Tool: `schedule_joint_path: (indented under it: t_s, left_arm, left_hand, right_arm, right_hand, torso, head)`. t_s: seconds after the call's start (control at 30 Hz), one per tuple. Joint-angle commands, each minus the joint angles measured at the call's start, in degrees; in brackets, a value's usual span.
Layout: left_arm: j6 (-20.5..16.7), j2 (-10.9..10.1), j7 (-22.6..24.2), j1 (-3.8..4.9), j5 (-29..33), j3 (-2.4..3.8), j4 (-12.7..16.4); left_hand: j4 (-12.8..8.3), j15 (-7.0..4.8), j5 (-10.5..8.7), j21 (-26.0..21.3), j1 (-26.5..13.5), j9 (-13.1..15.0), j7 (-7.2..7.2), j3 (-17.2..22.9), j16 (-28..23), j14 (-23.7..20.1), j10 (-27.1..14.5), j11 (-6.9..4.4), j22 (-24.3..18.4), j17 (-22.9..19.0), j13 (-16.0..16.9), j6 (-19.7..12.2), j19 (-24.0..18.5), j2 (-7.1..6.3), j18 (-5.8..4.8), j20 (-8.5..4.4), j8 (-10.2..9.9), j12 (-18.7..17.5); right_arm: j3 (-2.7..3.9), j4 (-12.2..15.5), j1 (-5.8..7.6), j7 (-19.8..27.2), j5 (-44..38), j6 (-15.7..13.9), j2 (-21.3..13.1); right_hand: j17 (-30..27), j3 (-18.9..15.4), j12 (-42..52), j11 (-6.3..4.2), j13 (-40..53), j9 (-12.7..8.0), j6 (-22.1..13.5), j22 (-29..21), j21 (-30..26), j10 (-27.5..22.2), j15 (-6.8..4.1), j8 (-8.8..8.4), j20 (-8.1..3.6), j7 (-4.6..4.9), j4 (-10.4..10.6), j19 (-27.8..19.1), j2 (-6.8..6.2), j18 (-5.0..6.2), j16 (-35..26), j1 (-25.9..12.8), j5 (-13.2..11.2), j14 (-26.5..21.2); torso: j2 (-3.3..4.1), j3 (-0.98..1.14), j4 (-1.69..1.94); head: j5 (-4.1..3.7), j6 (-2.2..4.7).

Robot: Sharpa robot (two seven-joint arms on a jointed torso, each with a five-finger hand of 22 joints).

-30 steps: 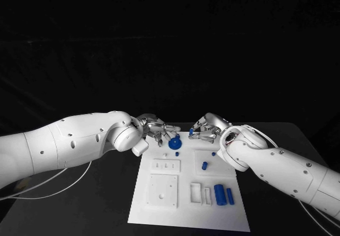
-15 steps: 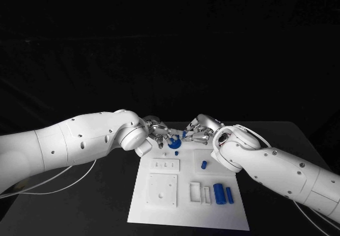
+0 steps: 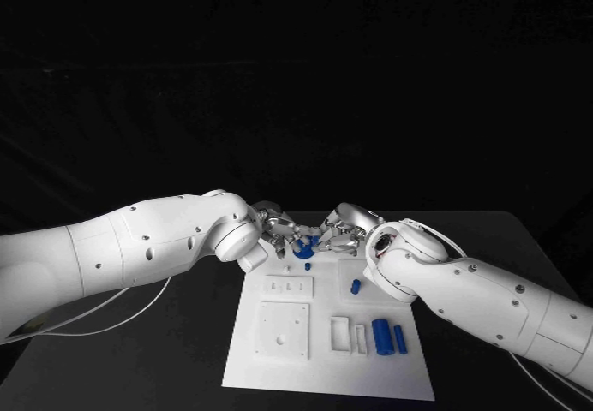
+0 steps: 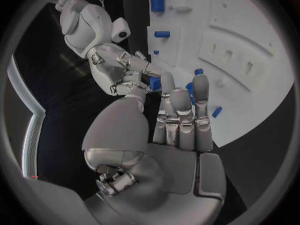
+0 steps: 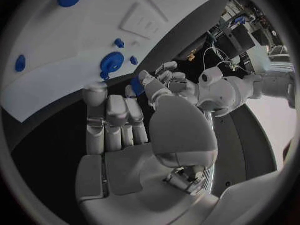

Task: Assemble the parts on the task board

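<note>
The white task board [image 3: 332, 342] lies in the middle of the black table. At its far end my left hand [image 3: 277, 229] and right hand [image 3: 343, 231] meet fingertip to fingertip. A small blue part [image 5: 136, 85] sits between my right thumb and fingers, pinched there; in the left wrist view the same blue part [image 4: 154, 83] also lies against my left fingertips [image 4: 166, 81]. Whether the left hand grips it I cannot tell. A blue toothed disc [image 5: 113, 61] lies on the board just under the hands.
Near the board's front stand a blue cylinder [image 3: 383, 335] and a thinner blue pin [image 3: 402, 341]. A small blue piece [image 3: 356, 286] sits mid-board. White raised blocks [image 3: 284, 330] occupy its left half. Both forearms flank the board.
My right hand has moved left toward the left hand, carrying the blue part, until the fingertips meet over the board's far end. The left hand has barely shifted.
</note>
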Motion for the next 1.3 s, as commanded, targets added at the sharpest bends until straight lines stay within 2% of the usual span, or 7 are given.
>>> schedule_joint_path:
  t_s: [0.03, 0.23, 0.57, 0.97, 1.1, 1.2, 1.3]
  left_arm:
    - [1.08, 0.36, -0.15, 0.23, -0.67, 0.06, 0.14]
    - [1.93, 0.69, -0.22, 0.23, -0.69, 0.05, -0.02]
    - [3.34, 1.25, -0.56, 0.21, -0.96, 0.01, -0.28]
    - [3.26, 1.49, -0.05, 0.2, -0.81, -0.01, -0.66]
    - [3.07, 1.66, 0.49, 0.19, -0.38, -0.02, -0.72]
    - [3.08, 1.8, 0.68, 0.18, -0.14, -0.03, -0.86]
    - [3.33, 1.88, 0.7, 0.18, 0.13, -0.04, -1.0]
  left_hand:
    - [-0.19, 0.3, -0.35, -0.22, 0.28, 0.15, -0.05, -0.35, -0.25, -0.06, 2.63, 0.19, 0.14, 0.1, 0.16, -0.36, -0.39, -0.1, 0.0, 0.28, -0.18, -0.33]
    - [-1.47, 0.32, -0.26, -0.2, 0.79, 0.12, 0.06, -0.6, -0.27, -0.11, 2.61, 0.19, 0.34, 0.13, 0.31, -0.44, -0.42, 0.68, 0.02, 0.31, -0.16, -0.57]
    - [-4.09, 0.31, -0.13, -0.24, 1.22, -0.02, 0.01, -1.63, -0.17, -0.1, 2.61, 0.15, 0.66, 0.21, 0.54, -0.2, -0.48, 2.63, 0.02, 0.3, -0.16, -0.74]
    - [-8.2, 0.2, 0.98, -0.35, 3.45, -0.24, -0.22, -3.21, 0.0, -0.08, 2.59, 0.05, 1.02, 0.32, 0.59, -0.08, -0.43, 7.54, -0.03, 0.21, -0.17, -0.97]
    - [-9.45, 0.13, 2.28, -0.37, 4.63, -0.08, -0.48, -2.86, 0.03, -0.06, 2.61, -0.02, 1.1, 0.35, 0.58, 0.16, -0.4, 9.84, -0.07, 0.14, -0.16, -0.99]
    - [-10.13, 0.09, 4.89, -0.36, 5.23, 0.12, -0.63, -2.51, 0.08, -0.03, 2.62, -0.05, 1.17, 0.39, 0.58, 0.2, -0.4, 10.88, -0.09, 0.1, -0.13, -0.96]
    - [-10.86, 0.06, 5.56, -0.32, 5.39, 0.57, -0.74, -2.46, 0.17, -0.04, 2.63, -0.09, 1.29, 0.45, 0.56, 0.31, -0.42, 11.48, -0.12, 0.06, -0.1, -0.89]
  right_arm:
    - [-0.08, 0.1, 0.06, -0.38, -0.91, 1.35, 0.17]
    - [-0.15, 0.11, 0.08, -0.43, -0.93, 1.62, 0.35]
    - [-0.17, 0.06, 0.09, -0.41, -0.93, 1.82, 0.61]
    - [-0.18, 0.3, 0.09, -0.3, -0.88, 2.25, 0.73]
    - [-0.18, 0.32, 0.09, -0.33, -0.88, 2.39, 0.76]
    - [-0.18, 0.36, 0.08, -0.37, -0.89, 2.39, 0.78]
    - [-0.18, 0.4, 0.08, -0.44, -0.9, 2.38, 0.78]
  right_hand:
    - [0.02, 0.01, -0.13, -0.39, 0.05, 0.07, 1.59, 4.18, -0.05, 0.06, -0.57, 0.14, -0.46, -1.42, 0.45, 2.77, -0.16, -0.86, -0.29, 0.22, 0.06, 0.02]
    - [-0.03, -0.02, -0.16, -0.41, 0.04, 0.06, 1.57, 4.19, 0.02, 0.05, -0.58, 0.14, -0.47, -1.44, 0.62, 2.78, -0.21, -0.84, -0.35, 0.22, 0.12, 0.0]
    - [0.01, -0.11, -0.19, -0.43, 0.03, 0.04, 1.55, 4.17, -0.08, 0.04, -0.58, 0.14, -0.46, -1.45, 0.89, 2.79, -0.26, -0.81, -0.33, 0.2, 0.16, 0.03]
    - [-0.04, -0.18, -0.23, -0.43, 0.01, 0.03, 1.53, 4.16, -0.15, 0.01, -0.58, 0.15, -0.46, -1.46, 1.06, 2.78, -0.31, -0.79, -0.4, 0.2, 0.18, 0.01]
    - [-0.03, -0.24, -0.3, -0.43, -0.03, 0.01, 1.47, 4.17, -0.12, -0.03, -0.57, 0.14, -0.45, -1.45, 1.2, 2.8, -0.35, -0.79, -0.4, 0.25, 0.25, 0.02]
    - [-0.03, -0.24, -0.3, -0.43, -0.03, 0.01, 1.47, 4.17, -0.12, -0.03, -0.57, 0.14, -0.45, -1.45, 1.2, 2.8, -0.35, -0.79, -0.4, 0.25, 0.25, 0.02]
    - [-0.03, -0.24, -0.3, -0.43, -0.03, 0.01, 1.47, 4.17, -0.12, -0.03, -0.57, 0.14, -0.45, -1.45, 1.2, 2.8, -0.35, -0.79, -0.4, 0.25, 0.25, 0.02]
  torso:
    - [0.02, 0.05, 0.02]
    - [0.03, 0.02, -0.01]
    - [0.05, 0.09, -0.01]
    - [0.07, 0.11, 0.01]
    - [0.01, 0.01, -0.03]
    - [0.06, 0.04, -0.08]
    - [0.05, 0.06, -0.07]
  head:
    - [0.05, -0.02]
    - [-0.02, -0.14]
    - [0.0, -0.19]
    - [-0.06, -0.23]
    - [-0.06, -0.34]
    - [0.0, -0.43]
    - [-0.06, -0.46]
